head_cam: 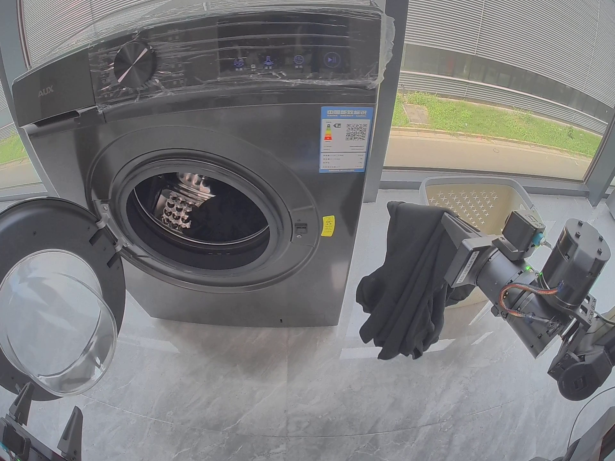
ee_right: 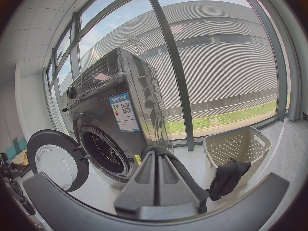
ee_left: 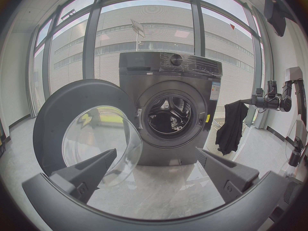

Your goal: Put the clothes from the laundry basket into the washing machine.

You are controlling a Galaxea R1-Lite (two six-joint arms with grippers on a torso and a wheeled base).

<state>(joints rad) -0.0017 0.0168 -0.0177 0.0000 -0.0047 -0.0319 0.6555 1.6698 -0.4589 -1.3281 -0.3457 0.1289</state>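
Now right hand (ee_right: 157,164) clamped tight on black garment (head_cam: 407,289); fabric hangs free above floor, between laundry basket (head_cam: 477,203) and washing machine (head_cam: 224,129), touching neither drum nor door. Machine door (head_cam: 38,238) swung wide. Left hand (ee_left: 155,150) low near door, fingers spread wide, holding nothing.

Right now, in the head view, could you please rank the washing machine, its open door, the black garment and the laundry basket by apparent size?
1. washing machine
2. open door, cut by the view's edge and nearer the camera
3. black garment and laundry basket: too close to rank, as the garment hides part of the basket.
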